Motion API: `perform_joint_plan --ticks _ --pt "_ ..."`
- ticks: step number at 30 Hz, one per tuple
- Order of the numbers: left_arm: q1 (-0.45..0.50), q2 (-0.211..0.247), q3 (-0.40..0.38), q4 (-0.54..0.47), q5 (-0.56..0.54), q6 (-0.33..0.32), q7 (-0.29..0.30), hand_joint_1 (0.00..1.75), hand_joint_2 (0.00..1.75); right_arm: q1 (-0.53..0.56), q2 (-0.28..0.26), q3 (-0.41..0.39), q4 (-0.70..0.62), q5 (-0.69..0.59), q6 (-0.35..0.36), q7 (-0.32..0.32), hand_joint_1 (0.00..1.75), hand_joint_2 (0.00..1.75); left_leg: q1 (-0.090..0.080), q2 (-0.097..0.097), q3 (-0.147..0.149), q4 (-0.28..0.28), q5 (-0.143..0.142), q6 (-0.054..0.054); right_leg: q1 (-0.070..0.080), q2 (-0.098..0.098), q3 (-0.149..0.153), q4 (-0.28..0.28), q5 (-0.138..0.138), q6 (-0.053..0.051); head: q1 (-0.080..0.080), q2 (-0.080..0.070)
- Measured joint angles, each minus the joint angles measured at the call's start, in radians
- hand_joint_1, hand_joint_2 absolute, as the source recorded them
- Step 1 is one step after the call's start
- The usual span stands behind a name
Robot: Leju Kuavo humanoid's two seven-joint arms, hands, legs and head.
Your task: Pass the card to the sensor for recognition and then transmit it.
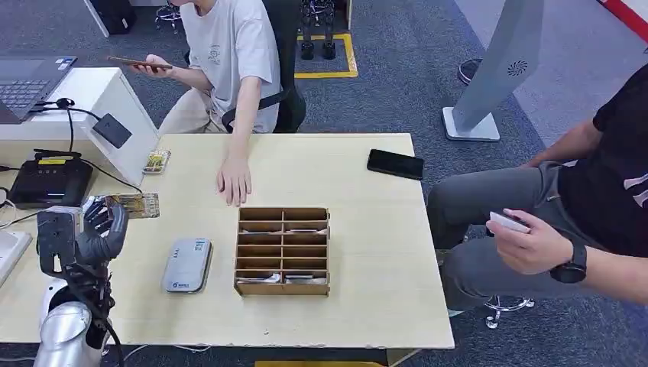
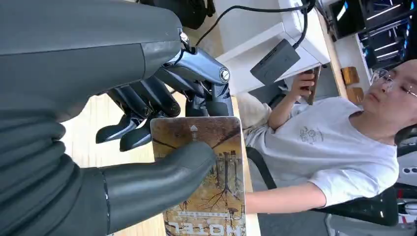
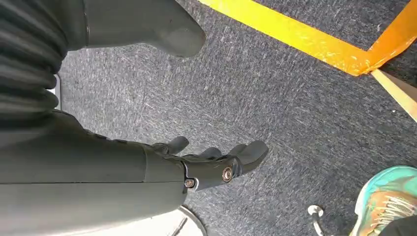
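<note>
Brown-patterned card (image 2: 206, 172) is sitting pinched between thumb and fingers of the left robot hand (image 1: 95, 229), lower left of the frame above the surface (image 1: 382, 252); the right robot hand (image 3: 211, 162) is hanging empty, fingers loosely apart.

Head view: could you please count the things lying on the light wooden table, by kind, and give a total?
Black phone: 1
Wooden compartment box: 1
Grey flat case: 1
Small card at the table's far-left edge: 1
Black router: 1
White device: 1
Total: 6
</note>
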Motion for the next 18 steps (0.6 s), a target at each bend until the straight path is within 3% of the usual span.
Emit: perform_joint_plan --ticks 18 --pt "-0.003 0.0 0.0 0.0 0.001 0.0 0.0 1.75 1.75 0.0 0.0 0.002 -0.003 0.0 0.0 0.0 0.0 1.75 0.0 0.0 0.0 0.0 0.0 0.0 0.0 0.0 0.0 0.0 0.0 0.0 0.0 0.0"
